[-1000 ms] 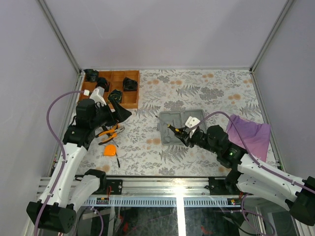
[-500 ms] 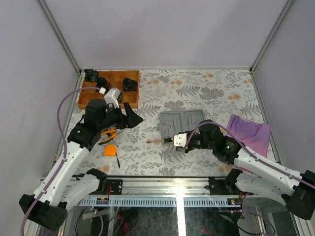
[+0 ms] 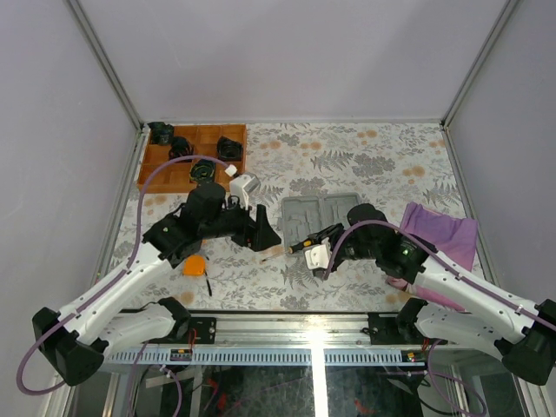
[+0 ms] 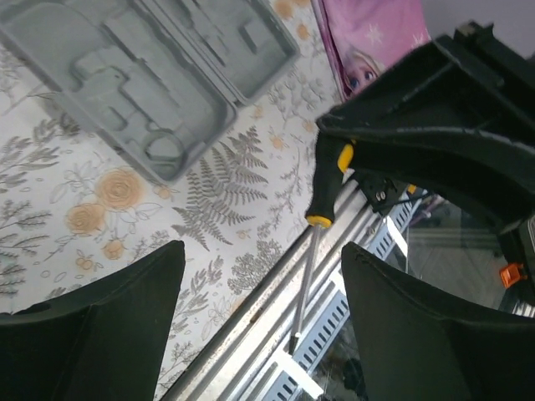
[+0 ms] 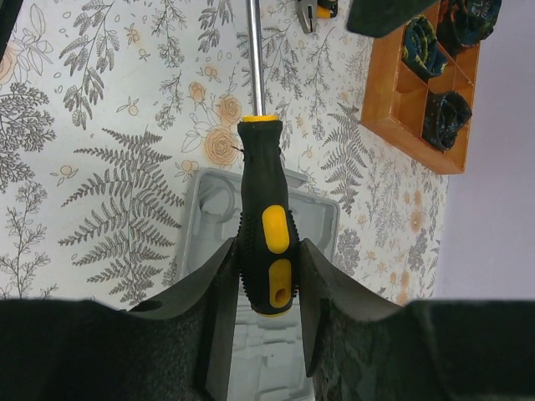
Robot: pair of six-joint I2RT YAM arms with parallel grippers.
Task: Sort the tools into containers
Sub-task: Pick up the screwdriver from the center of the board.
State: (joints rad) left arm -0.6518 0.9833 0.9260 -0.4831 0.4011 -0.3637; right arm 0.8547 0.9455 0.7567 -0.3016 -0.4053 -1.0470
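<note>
My right gripper [image 5: 267,251] is shut on the handle of the black-and-yellow screwdriver [image 5: 266,184], held above the open grey case [image 5: 209,209]. The shaft points at my left gripper [image 3: 266,236], which is open. In the left wrist view the screwdriver [image 4: 329,188] hangs between the open fingers of that left gripper [image 4: 263,251], touching neither, with the case [image 4: 125,83] beyond. From above, the right gripper [image 3: 311,248] sits at the front left corner of the case [image 3: 334,211]. The orange tape measure [image 3: 195,265] and thin black key [image 3: 208,285] lie under the left arm. The pliers [image 5: 314,8] show only partly.
An orange wooden tray [image 3: 233,179] with black items stands at the back left. A purple cloth [image 3: 443,239] lies right of the case. The aluminium rail [image 3: 295,326] marks the table's near edge.
The left arm swung right from beside the tray and pliers to the table's middle. The right gripper turned the screwdriver almost on the spot, its shaft now pointing at the left gripper.
</note>
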